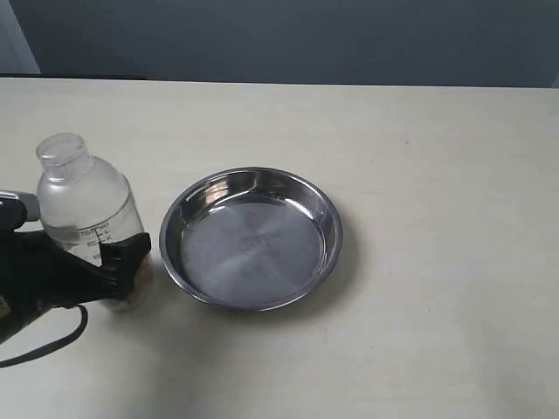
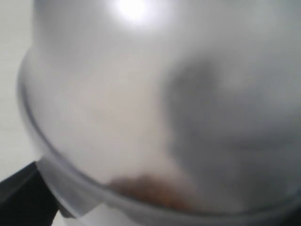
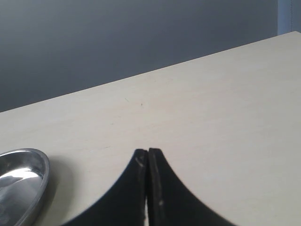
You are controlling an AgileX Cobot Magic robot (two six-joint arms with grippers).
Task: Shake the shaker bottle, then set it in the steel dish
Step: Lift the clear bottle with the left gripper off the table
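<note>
The shaker bottle, clear with a frosted dome and small round cap, stands upright at the left of the table, just left of the steel dish. My left gripper is shut on its lower body, over part of the printed scale. In the left wrist view the blurred bottle fills the picture, with brown pellets at its bottom and one black finger beside it. My right gripper is shut on nothing, over bare table, with the steel dish's rim off to one side.
The table is pale beige, with a dark wall behind its far edge. A black cable trails from the left arm near the front left. The right arm does not show in the exterior view.
</note>
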